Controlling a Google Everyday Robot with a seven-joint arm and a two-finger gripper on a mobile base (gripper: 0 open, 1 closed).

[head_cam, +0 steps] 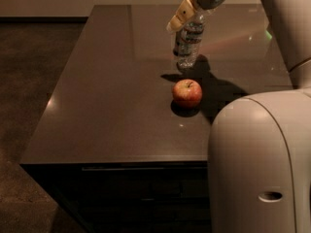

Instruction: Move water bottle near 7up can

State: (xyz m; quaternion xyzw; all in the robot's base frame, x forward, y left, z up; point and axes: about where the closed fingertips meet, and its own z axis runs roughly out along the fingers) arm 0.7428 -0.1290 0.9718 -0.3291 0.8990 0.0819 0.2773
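Water bottle (pixel 188 45): clear plastic, cylindrical, let go by the open cream gripper (pixel 187 19). Apple (pixel 187 92): round, red, set nearby on glossy dark table (pixel 107 106).

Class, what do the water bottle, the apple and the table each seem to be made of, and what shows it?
Water bottle, let go by the open gripper and standing on the table: probably clear thin plastic, see-through with crinkly glints. Apple: real or fake unclear; smooth red-yellow skin. Table: dark polished top, perhaps stone or laminate; it mirrors light.
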